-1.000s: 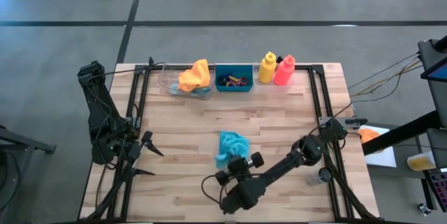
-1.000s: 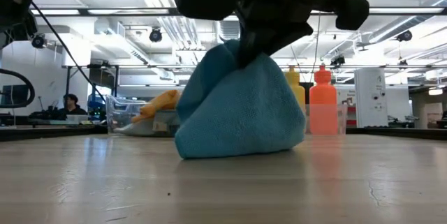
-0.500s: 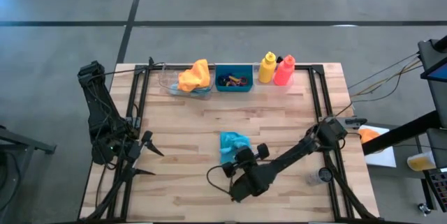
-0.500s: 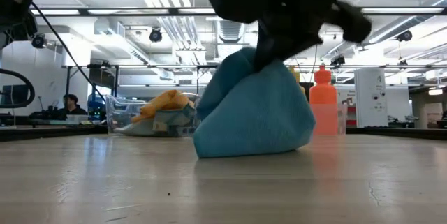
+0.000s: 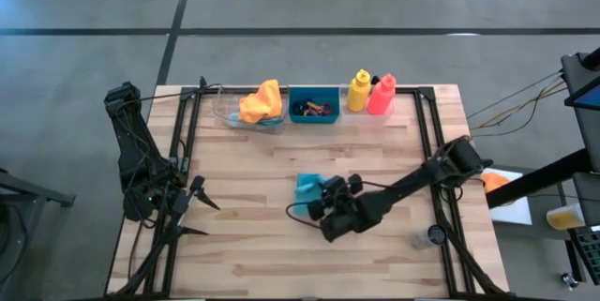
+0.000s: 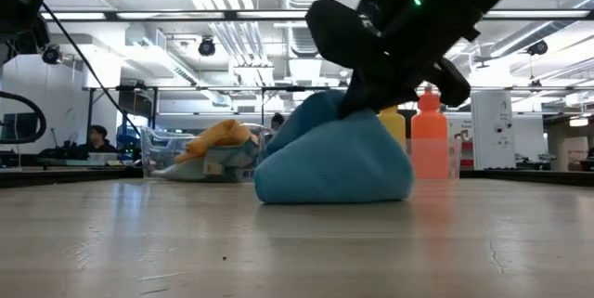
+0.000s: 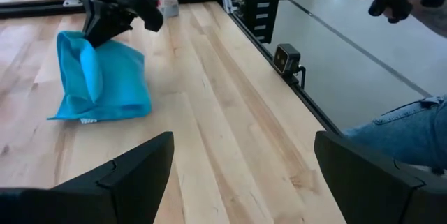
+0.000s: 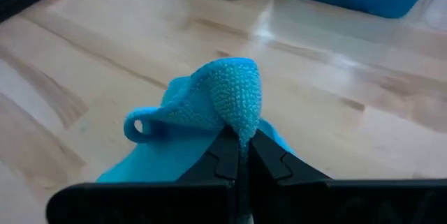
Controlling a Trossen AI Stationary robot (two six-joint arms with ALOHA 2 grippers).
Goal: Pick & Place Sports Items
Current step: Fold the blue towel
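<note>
A teal cloth [image 5: 307,187] sits bunched near the middle of the table, its lower part resting on the wood [image 6: 334,173]. My right gripper [image 8: 240,146] is shut on the cloth's raised top and reaches in from the table's right side [image 5: 325,194]. My left gripper [image 5: 202,215] waits open at the table's left side; its wrist view shows the cloth [image 7: 101,77] far off. An orange cloth [image 5: 261,102] lies in a clear tray. A yellow bottle [image 5: 358,91] and a pink-red bottle [image 5: 382,95] stand at the far edge. My right gripper pinches a raised fold at the top of the teal cloth [image 8: 237,116] between its two fingers. The fingers slant down at it from the near right. The cloth hangs as a mound below the fingers, its bottom edge [image 6: 329,196] on the table.
A teal bin [image 5: 314,106] holding small rings stands at the far edge between the clear tray [image 5: 230,113] and the bottles. A small jar [image 5: 431,237] stands by the right arm's frame. Bare wood lies on the near half of the table.
My right gripper has moved toward the table's far edge, staying shut on the teal cloth. The cloth has been dragged along with it, its bottom sliding over the wood, and its mound now sits a little lower and wider.
</note>
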